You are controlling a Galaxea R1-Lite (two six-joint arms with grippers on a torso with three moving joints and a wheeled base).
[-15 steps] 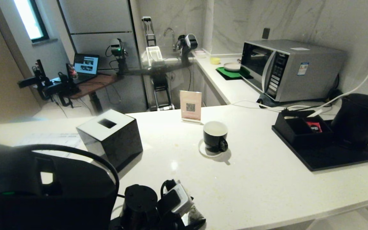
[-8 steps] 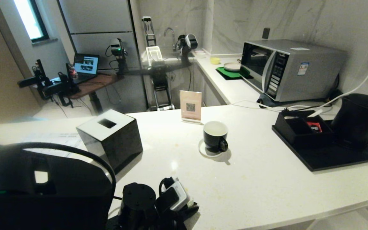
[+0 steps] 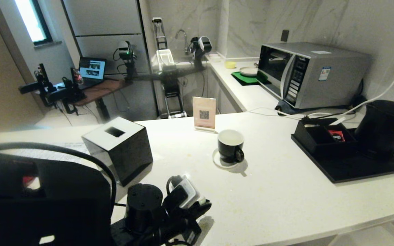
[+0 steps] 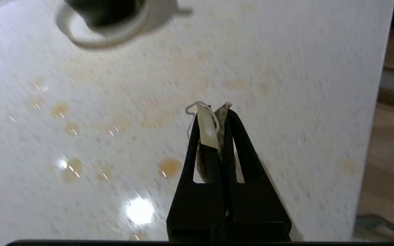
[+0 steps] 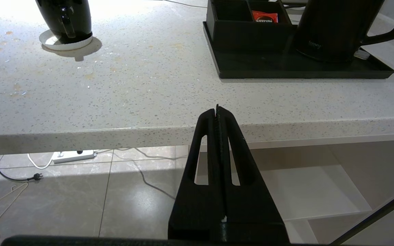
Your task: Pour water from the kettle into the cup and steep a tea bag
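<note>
Nearest the robot, the left hand (image 4: 214,114) has closed within the last second; a second ago its black tapered fingers stood apart over a dark, limp pouch on the table, and they now pinch that small brown-grey fabric tea bag (image 4: 219,136), with its thin white string and pale paper tag looped at the fingertips. In the head view the hand (image 3: 202,205) sits low over the near edge of the white speckled stone table (image 3: 286,198). Judgement: the bag is secured and the carry to the cup is the next step.

The right hand (image 5: 217,111) is parked below the table edge, its fingers pressed together on nothing.

Mid-table, well apart from the left hand, the small glossy black mug with white inside (image 3: 230,146) stands upright on a round white coaster (image 3: 219,162); its contents look pale, but the water level cannot be confirmed.

Farthest right, the large matte black tapered kettle (image 3: 383,128) stands on a flat black tray (image 3: 354,171).
</note>
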